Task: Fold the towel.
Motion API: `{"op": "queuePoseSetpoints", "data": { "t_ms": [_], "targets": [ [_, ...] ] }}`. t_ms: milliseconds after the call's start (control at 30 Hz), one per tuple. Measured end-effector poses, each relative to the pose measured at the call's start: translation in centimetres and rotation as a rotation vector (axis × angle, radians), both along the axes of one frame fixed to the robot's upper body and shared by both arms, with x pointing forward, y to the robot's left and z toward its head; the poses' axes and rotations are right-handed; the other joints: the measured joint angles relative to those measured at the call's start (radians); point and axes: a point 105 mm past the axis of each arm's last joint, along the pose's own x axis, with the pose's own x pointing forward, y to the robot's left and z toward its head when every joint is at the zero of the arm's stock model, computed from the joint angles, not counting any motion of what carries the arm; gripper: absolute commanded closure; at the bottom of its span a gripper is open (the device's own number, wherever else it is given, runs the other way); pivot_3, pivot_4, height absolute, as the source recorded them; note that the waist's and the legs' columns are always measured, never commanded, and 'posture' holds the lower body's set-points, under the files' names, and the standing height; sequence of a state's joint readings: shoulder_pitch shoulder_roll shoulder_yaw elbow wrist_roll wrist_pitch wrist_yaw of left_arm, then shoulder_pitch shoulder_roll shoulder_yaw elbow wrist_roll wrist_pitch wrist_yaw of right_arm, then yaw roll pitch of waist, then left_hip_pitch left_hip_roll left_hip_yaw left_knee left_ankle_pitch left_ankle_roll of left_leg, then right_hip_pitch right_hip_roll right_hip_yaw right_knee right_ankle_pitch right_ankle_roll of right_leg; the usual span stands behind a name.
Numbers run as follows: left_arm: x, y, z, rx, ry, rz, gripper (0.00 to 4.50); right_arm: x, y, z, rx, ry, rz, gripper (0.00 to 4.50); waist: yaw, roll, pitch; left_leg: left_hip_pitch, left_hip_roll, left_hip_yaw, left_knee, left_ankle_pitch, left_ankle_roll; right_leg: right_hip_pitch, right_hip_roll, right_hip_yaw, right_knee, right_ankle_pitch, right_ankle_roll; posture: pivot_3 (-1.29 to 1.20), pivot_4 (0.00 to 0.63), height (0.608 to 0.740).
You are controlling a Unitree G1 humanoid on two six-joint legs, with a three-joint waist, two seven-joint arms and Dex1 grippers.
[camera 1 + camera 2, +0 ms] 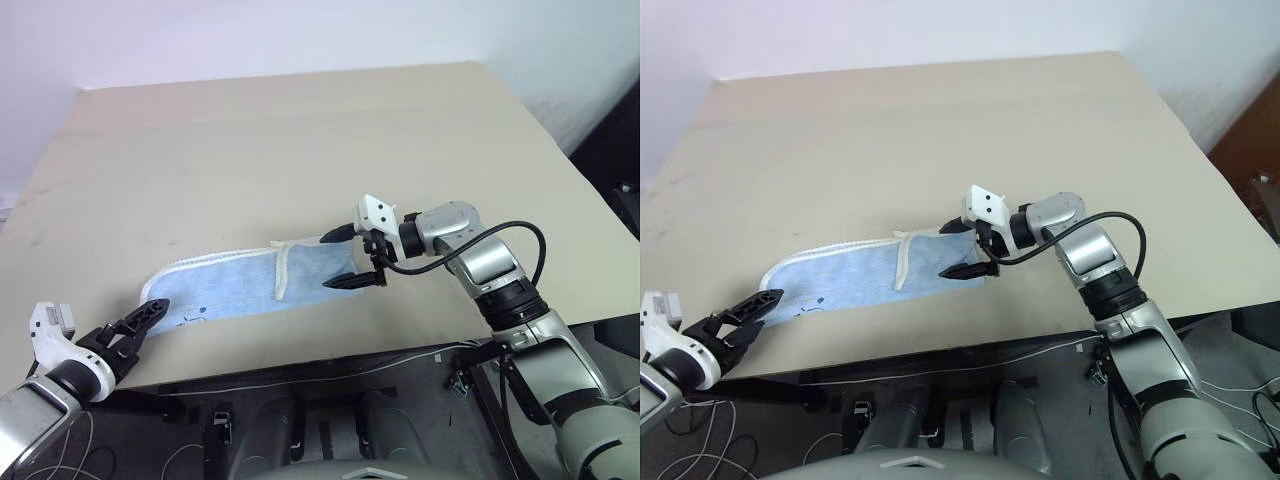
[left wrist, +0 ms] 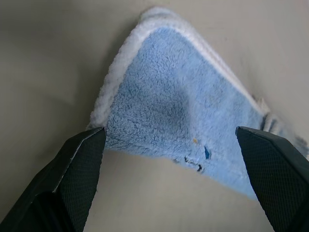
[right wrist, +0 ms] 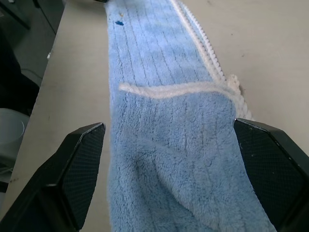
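**Ana:** Black fingers spread wide on both sides. The right gripper (image 1: 354,258) hangs over the right end of the towel (image 1: 240,285), one finger above the cloth and one low by its near edge, nothing pinched between them.

**Ben:** And the left gripper (image 1: 138,325) is just as wide apart, sitting off the towel's left end, near the rounded corner but not closed on it. From its wrist you look straight at that corner, white edging (image 2: 113,82) curling round the blue pile.

**Ana:** Towel itself lies as a long narrow strip on the beige table (image 1: 300,150), close to the table's near edge, running from the left gripper across to the right one.

**Ben:** Looks already doubled lengthwise to me. There's a white hem line (image 3: 169,89) crossing the strip near the right end, so one layer seems to lie over another there.

**Ana:** Agreed, I'd call the first fold done. What's left, by my reading, is bringing one short end over to the other, maybe more than once.

**Ben:** Small dark printed mark (image 2: 198,162) sits near the left corner, by the near edge. Cloth has a soft hump by the right end, so it isn't fully flat.

**Ana:** Both ends still need gripping before any fold can go over.
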State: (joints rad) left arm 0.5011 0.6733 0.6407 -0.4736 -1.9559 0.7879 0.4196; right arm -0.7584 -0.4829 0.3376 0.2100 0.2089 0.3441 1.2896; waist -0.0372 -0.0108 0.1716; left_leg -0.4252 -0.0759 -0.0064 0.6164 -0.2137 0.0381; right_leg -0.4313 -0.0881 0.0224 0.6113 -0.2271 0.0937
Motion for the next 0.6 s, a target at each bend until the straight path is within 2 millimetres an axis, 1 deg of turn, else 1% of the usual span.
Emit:
{"op": "queuePoseSetpoints", "data": {
  "t_ms": [200, 300, 600],
  "targets": [
    [-0.29, 0.15, -0.14, 0.009, 0.015, 0.001, 0.0, 0.11, -0.05, -0.01, -0.005, -0.012, -0.007, 0.04, 0.0, 0.0, 0.0, 0.0, 0.0, 0.0, 0.0, 0.0, 0.0, 0.0, 0.0, 0.0, 0.0, 0.0, 0.0, 0.0, 0.15, 0.74],
    [-0.71, 0.25, -0.62, 0.002, 0.037, 0.015, 0.0, 0.16, -0.05, 0.0, -0.005, -0.016, -0.01, 0.04, -0.001, 0.0, 0.0, 0.0, 0.0, 0.0, 0.0, 0.0, 0.0, 0.0, 0.0, 0.0, 0.0, 0.0, 0.0, 0.0, 0.15, 0.74],
    [-0.95, 0.06, -0.7, -0.011, 0.034, 0.018, 0.0, 0.23, -0.05, -0.11, -0.002, -0.026, -0.02, 0.04, 0.0, 0.0, 0.0, 0.0, 0.0, 0.0, -0.001, 0.0, 0.0, 0.0, 0.0, 0.0, -0.001, 0.0, 0.0, 0.0, 0.15, 0.74]
  ]
}}
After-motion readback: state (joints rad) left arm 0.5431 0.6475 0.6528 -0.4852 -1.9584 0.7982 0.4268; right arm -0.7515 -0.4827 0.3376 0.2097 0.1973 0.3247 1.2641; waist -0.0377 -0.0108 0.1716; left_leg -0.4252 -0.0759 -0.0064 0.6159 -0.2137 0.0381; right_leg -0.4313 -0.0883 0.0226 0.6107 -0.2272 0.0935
